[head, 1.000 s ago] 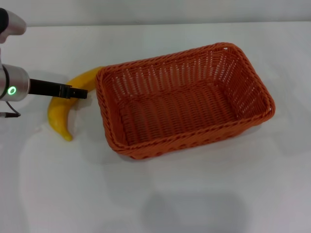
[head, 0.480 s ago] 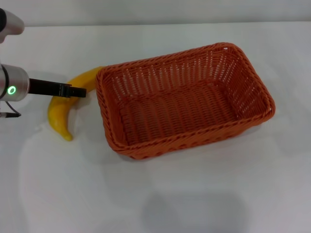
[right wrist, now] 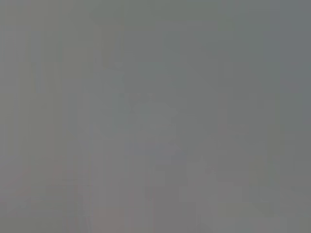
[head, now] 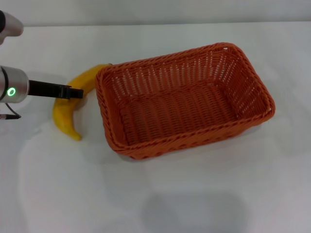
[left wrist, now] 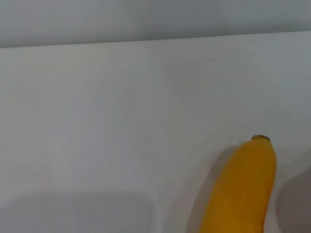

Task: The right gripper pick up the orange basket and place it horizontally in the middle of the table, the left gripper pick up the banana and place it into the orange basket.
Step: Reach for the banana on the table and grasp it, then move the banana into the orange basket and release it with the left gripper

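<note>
The orange basket lies lengthwise in the middle of the white table, with nothing in it. The curved yellow banana lies just left of the basket, its upper end close to the basket's corner. My left gripper reaches in from the left across the banana's middle, its thin black fingers closing on it. In the left wrist view the banana shows its dark tip over the white tabletop, with a shadow beside it. The right gripper is out of view, and the right wrist view is a plain grey blur.
The back edge of the table runs along the top of the head view. White tabletop stretches in front of and to the right of the basket.
The banana has swung: its lower end shifted to the right, toward the basket. The left gripper's tip has drawn back a little to the left. The basket has not moved.
</note>
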You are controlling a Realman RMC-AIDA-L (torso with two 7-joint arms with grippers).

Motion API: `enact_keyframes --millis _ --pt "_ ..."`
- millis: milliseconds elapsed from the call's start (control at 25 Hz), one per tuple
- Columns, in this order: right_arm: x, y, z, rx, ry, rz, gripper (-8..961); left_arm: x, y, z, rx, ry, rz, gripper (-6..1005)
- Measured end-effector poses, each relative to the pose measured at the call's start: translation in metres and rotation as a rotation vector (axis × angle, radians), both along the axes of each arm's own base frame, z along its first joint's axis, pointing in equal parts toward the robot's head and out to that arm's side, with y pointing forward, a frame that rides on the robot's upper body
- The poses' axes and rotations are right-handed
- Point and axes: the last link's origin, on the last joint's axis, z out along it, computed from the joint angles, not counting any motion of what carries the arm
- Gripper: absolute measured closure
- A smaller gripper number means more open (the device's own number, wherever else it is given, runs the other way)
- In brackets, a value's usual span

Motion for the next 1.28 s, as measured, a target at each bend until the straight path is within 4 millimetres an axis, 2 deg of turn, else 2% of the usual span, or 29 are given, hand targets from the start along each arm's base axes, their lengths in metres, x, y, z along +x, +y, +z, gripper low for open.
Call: enact_keyframes --millis 400,840,1080,1280 --pt "0.000 -0.002 0.001 0.002 0.003 0.007 84 -0.003 -0.003 -0.002 -0.018 0.010 0.004 478" --pt "0.000 -0.004 0.001 0.000 0.014 0.014 84 -0.003 -0.003 0.000 -0.009 0.006 0.002 481" --pt "0.000 -0.004 0.002 0.001 0.015 0.014 84 0.001 -0.003 0.014 0.036 0.009 -0.016 483" --pt "0.001 -0.004 0.002 0.002 0.015 0.010 83 0.009 -0.011 0.032 0.054 -0.001 -0.024 484"
